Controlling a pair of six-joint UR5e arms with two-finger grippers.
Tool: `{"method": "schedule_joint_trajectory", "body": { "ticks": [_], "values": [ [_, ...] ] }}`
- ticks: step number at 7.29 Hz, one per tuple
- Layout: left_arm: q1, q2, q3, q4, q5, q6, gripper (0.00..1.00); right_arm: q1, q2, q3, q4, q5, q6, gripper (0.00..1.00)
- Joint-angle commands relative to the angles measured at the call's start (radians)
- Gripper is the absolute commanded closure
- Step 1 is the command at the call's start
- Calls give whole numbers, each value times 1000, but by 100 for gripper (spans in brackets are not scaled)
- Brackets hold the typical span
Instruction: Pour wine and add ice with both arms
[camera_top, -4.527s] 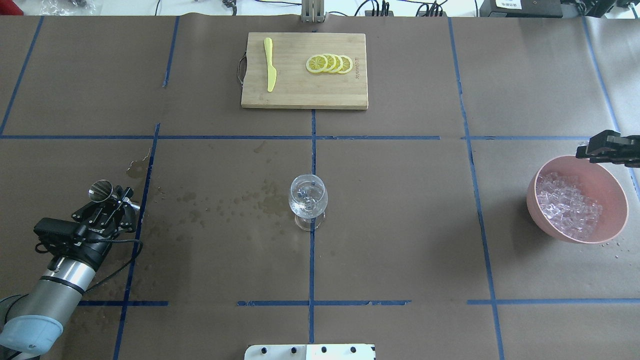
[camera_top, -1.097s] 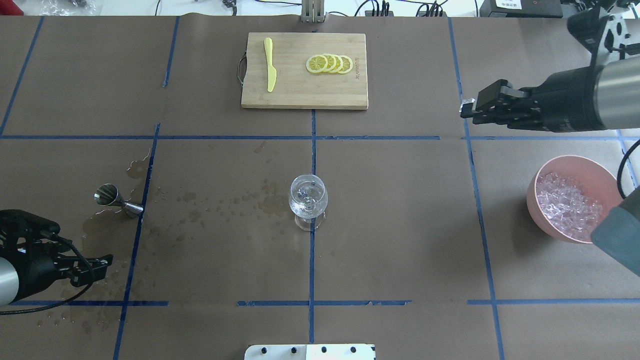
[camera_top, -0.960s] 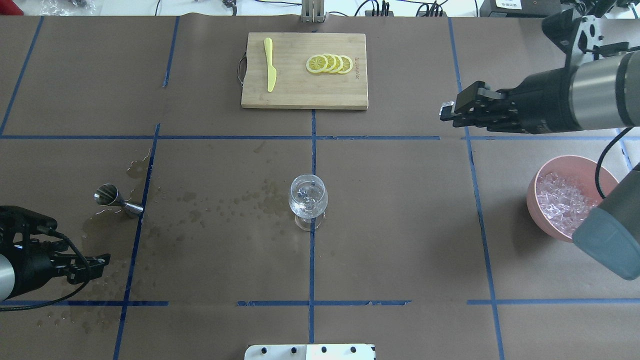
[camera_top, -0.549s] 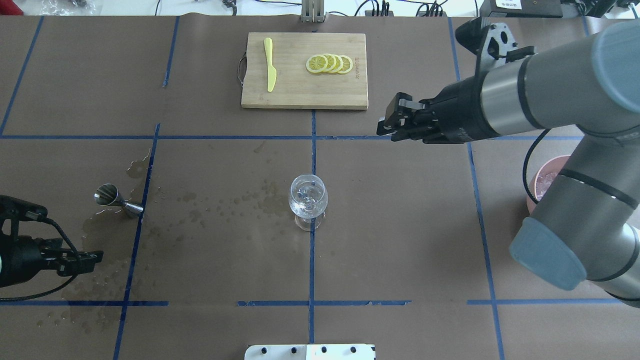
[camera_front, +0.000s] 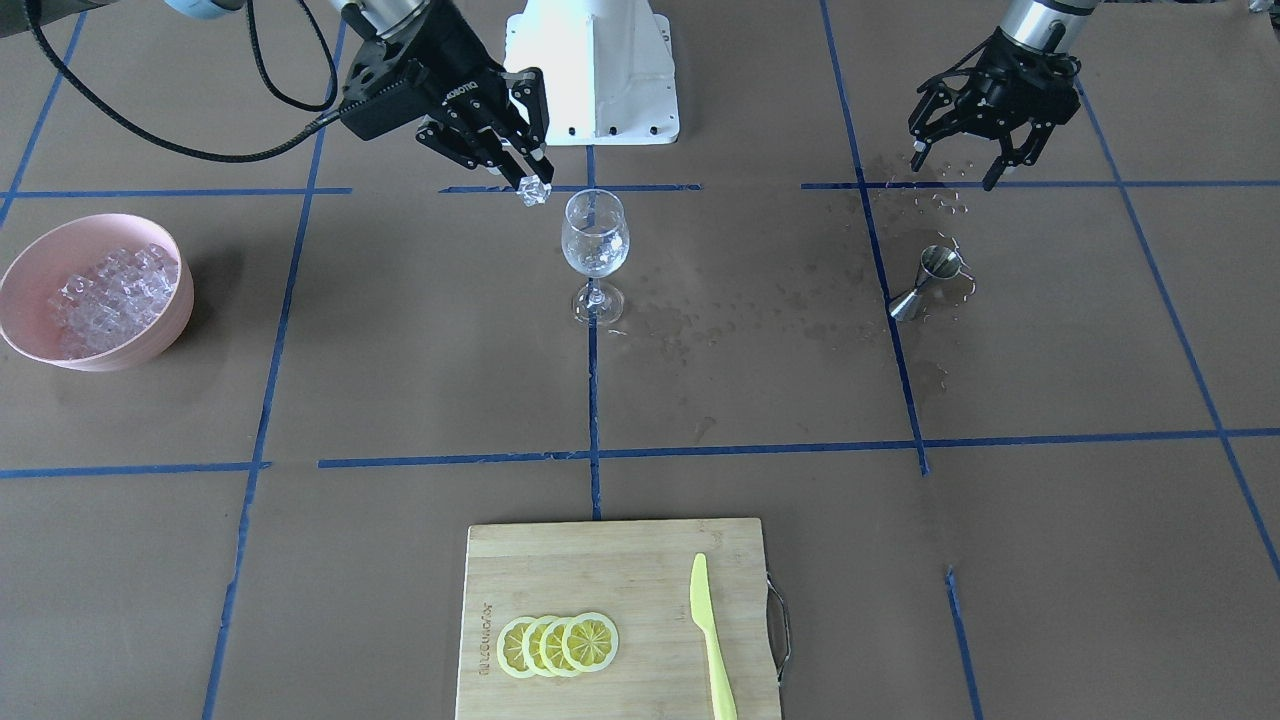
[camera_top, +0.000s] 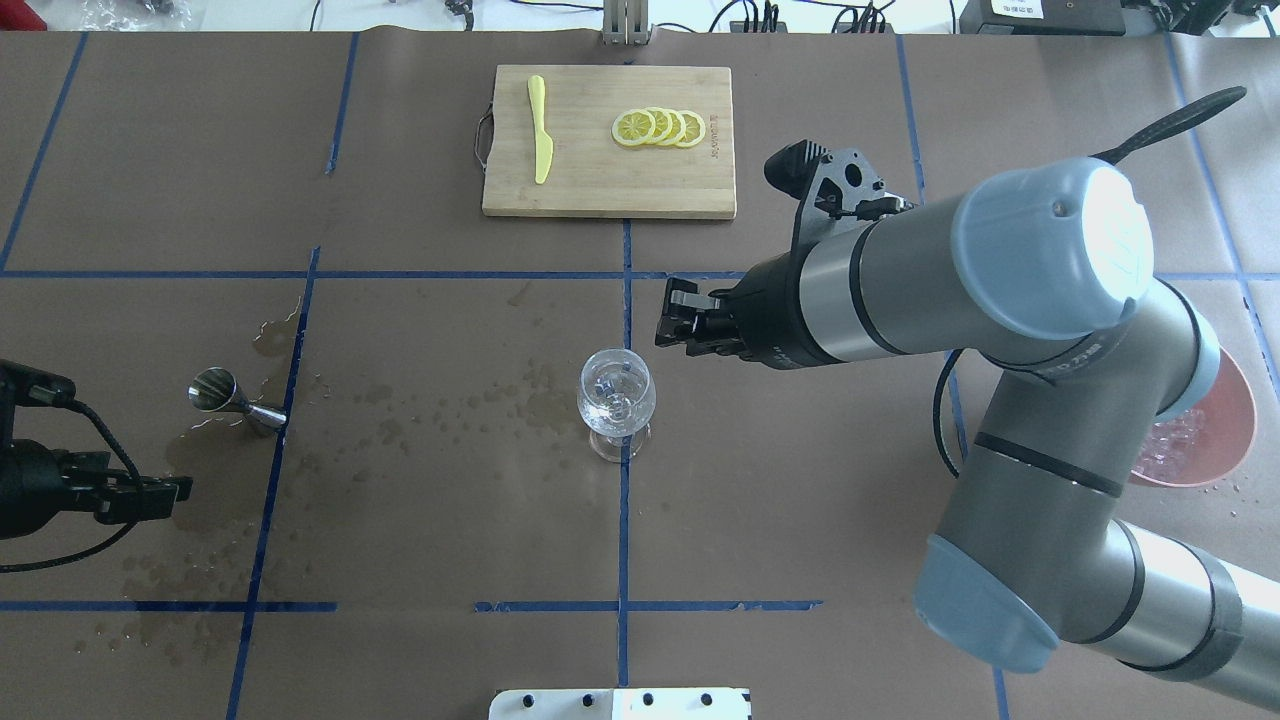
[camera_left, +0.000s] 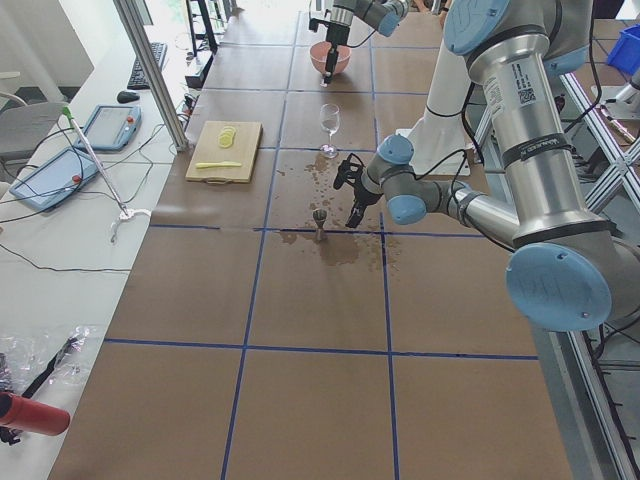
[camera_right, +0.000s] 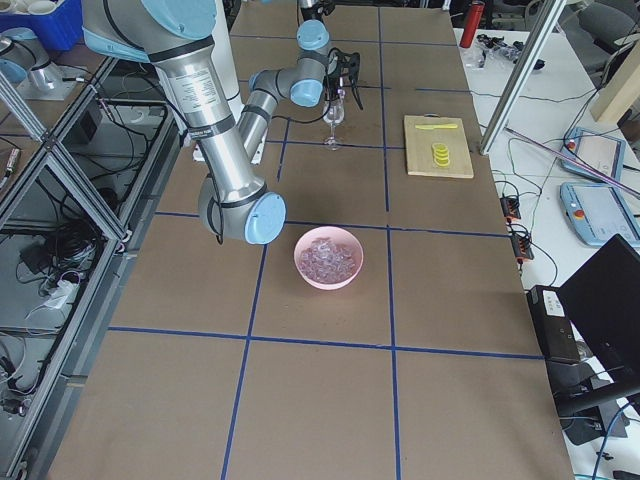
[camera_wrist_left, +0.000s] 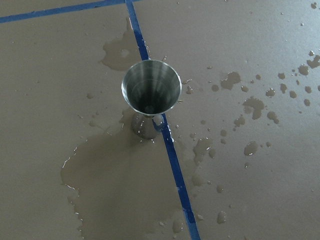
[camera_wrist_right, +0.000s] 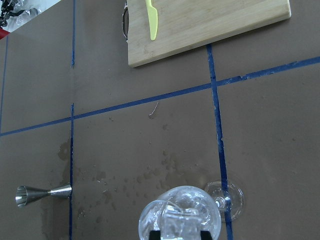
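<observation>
A clear stemmed wine glass (camera_front: 594, 245) stands at the table's middle (camera_top: 616, 400). Glints show in its bowl, and I cannot make out the wine. My right gripper (camera_front: 530, 180) hangs just beside and above the rim, shut on one cube of ice (camera_front: 534, 191). In the right wrist view the glass (camera_wrist_right: 180, 217) sits right below the fingers. More ice (camera_front: 105, 290) is heaped in a pink bowl (camera_front: 150, 345). My left gripper (camera_front: 960, 160) is open and holds nothing, hovering apart from an upright steel jigger (camera_front: 925, 283), which looks empty in the left wrist view (camera_wrist_left: 150, 95).
A wooden cutting board (camera_front: 640, 560) with lemon slices (camera_front: 558, 645) and a yellow knife (camera_front: 712, 640) lies at the far side. Wet splash spots (camera_front: 720, 310) and a puddle (camera_wrist_left: 120, 180) mark the brown paper. The white pedestal (camera_front: 592, 70) stands at the robot's side.
My left gripper let go of the jigger and drew back toward the robot. My right arm swung from the pink bowl across to the glass, carrying an ice cube.
</observation>
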Motion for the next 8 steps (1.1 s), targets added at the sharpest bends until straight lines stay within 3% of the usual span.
{"method": "schedule_joint_trajectory", "body": {
  "ticks": [1,6,7,8],
  "values": [
    [-15,-10,-26,56,-19,12,0,-68,17,-24,-1,-69,0,100],
    [-66,-39,-129,259,-172,15,0,-93,65,-81,-1,-86,0,100],
    [-66,-44,-132,271,-173,16,0,-93,68,-80,-1,-86,0,87],
    [-75,-49,-131,272,-173,41,0,-93,68,-80,-1,-86,1,43]
  ]
}}
